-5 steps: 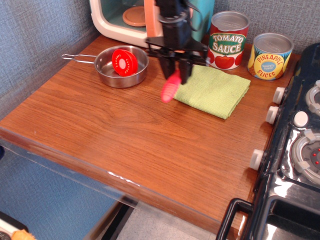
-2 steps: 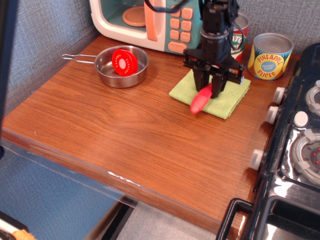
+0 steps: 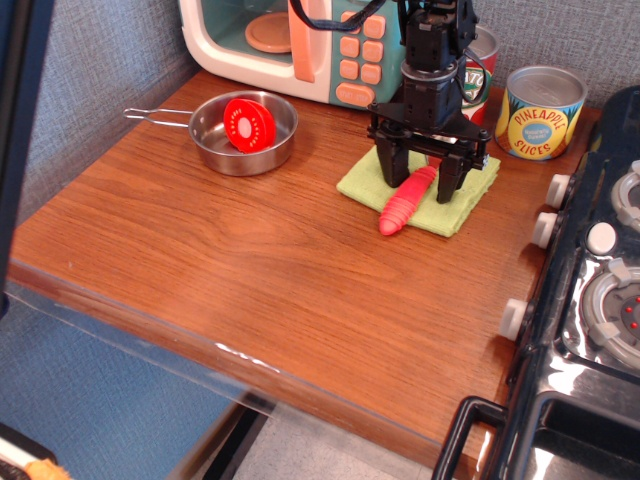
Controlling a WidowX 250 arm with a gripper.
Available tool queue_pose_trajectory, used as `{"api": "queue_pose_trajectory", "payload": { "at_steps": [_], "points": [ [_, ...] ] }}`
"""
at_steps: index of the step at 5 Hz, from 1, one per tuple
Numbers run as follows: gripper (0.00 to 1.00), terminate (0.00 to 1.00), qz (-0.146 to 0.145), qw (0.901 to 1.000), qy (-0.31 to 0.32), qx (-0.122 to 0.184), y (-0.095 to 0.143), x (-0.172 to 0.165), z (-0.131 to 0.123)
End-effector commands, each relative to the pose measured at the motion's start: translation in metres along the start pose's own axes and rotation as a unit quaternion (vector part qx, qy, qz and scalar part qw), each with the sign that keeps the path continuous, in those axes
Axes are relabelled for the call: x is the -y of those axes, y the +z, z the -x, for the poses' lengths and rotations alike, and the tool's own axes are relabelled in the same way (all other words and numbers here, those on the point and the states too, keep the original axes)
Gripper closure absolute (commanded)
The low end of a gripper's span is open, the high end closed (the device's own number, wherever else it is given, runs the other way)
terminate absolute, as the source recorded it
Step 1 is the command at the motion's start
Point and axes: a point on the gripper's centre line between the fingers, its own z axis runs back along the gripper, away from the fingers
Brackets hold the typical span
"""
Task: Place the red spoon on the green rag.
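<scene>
The red spoon (image 3: 406, 198) lies on the green rag (image 3: 450, 205), its ribbed pinkish-red handle pointing front-left and sticking out over the rag's front edge onto the wood. Its silver bowl is hidden under the gripper. My gripper (image 3: 419, 178) stands right over the spoon's far end with its black fingers spread apart on either side of it, open and not holding it. The rag lies flat in front of the cans.
A steel pan (image 3: 243, 133) with a round red disc (image 3: 248, 124) sits at the back left. A toy microwave (image 3: 300, 45), a tomato sauce can (image 3: 480, 70) and a pineapple can (image 3: 540, 112) stand behind. A black toy stove (image 3: 590, 290) fills the right side.
The gripper carried the spoon right from the rag's left edge to over the rag, lowered it, then opened its fingers; the spoon now lies on the rag.
</scene>
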Motion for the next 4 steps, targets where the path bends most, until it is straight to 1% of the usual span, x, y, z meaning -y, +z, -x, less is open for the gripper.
{"api": "queue_pose_trajectory", "payload": {
  "at_steps": [1,2,3,4],
  "points": [
    [0.0,0.0,-0.005,0.9972,0.0,0.074,0.096,0.0,0.025],
    [0.0,0.0,-0.014,0.9979,0.027,0.058,0.114,-0.011,0.061],
    [0.0,0.0,-0.029,0.998,0.04,0.04,0.107,-0.03,0.097],
    [0.0,0.0,-0.038,0.9978,0.038,0.039,0.102,-0.038,0.116]
  ]
}}
